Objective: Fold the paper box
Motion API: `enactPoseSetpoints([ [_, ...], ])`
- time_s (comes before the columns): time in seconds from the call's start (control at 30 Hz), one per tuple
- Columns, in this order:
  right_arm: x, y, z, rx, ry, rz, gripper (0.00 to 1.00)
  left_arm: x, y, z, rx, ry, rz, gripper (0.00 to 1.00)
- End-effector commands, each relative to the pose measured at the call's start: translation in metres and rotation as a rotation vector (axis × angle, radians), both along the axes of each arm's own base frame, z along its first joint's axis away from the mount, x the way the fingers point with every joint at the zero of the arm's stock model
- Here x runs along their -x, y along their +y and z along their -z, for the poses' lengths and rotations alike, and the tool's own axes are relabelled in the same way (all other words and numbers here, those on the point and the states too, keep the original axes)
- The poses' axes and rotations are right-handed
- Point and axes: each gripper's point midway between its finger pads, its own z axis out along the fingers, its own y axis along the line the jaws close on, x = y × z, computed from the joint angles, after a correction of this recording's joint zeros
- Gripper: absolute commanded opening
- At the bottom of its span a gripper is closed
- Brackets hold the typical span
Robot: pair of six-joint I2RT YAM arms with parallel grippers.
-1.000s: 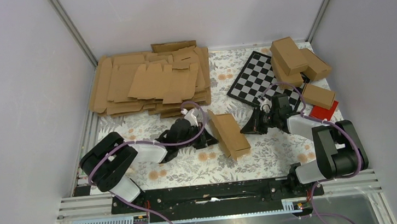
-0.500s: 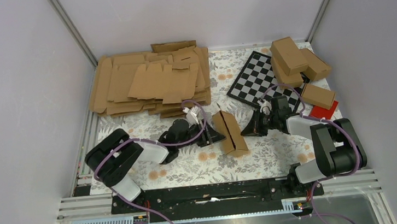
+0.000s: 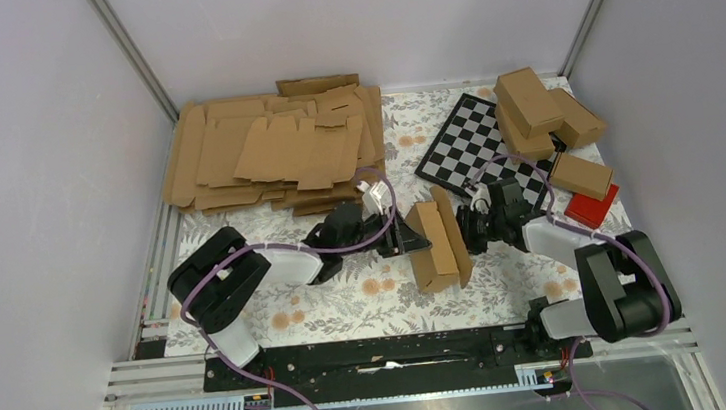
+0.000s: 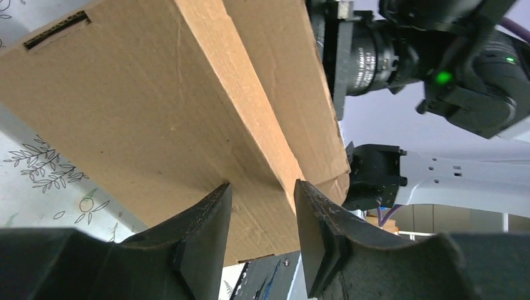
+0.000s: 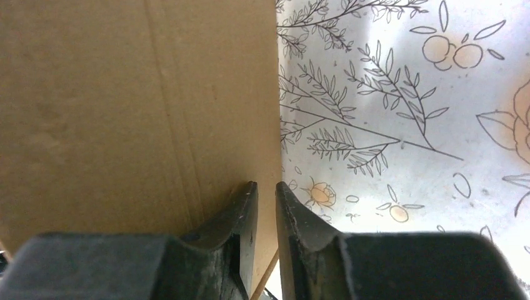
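Mid-table on the floral cloth [image 3: 349, 307], the paper box [image 3: 436, 243] stands on edge, partly folded w/ two panels forming a V, open side up. It sits btwn both arms. Left gripper [image 4: 262, 184] is at the box's left face: fingers apart, straddling a lighter fold ridge of the cardboard, no clear pinch seen. Right gripper [image 5: 265, 184] is at the box's right side, fingers nearly together w/ the thin edge of a panel running into the slit btwn them, but opening, not clamped on the box. Heap of flat blanks [image 3: 274, 153] far left, checkerboard [image 3: 469, 145] behind the box, finished cartons [image 3: 541, 107] and red block [image 3: 590, 208] far right.
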Motion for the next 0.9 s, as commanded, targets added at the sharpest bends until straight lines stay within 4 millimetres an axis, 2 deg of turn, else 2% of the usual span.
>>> enactPoseSetpoints([
  [0.0,0.001,0.003,-0.014,0.059,-0.055,-0.032,0.25,-0.001,-0.001,0.015,-0.106,-0.013,0.024,0.46],
  [0.13,0.005,0.009,-0.017,0.109,-0.069,-0.062,0.27,-0.005,0.005,0.030,-0.197,0.000,0.002,0.44],
  [0.43,0.012,0.020,-0.029,0.088,-0.104,-0.111,0.32,-0.006,0.018,0.042,-0.294,-0.001,-0.017,0.43],
  [0.57,0.014,0.016,-0.031,0.099,-0.130,-0.102,0.34,-0.006,0.026,0.047,-0.333,-0.008,-0.034,0.37],
  [0.7,0.013,0.013,-0.033,0.106,-0.151,-0.088,0.38,-0.004,0.037,0.050,-0.341,-0.005,-0.045,0.36],
  [0.87,0.008,0.013,-0.040,0.105,-0.175,-0.062,0.44,0.000,0.037,0.049,-0.321,-0.004,-0.033,0.36],
])
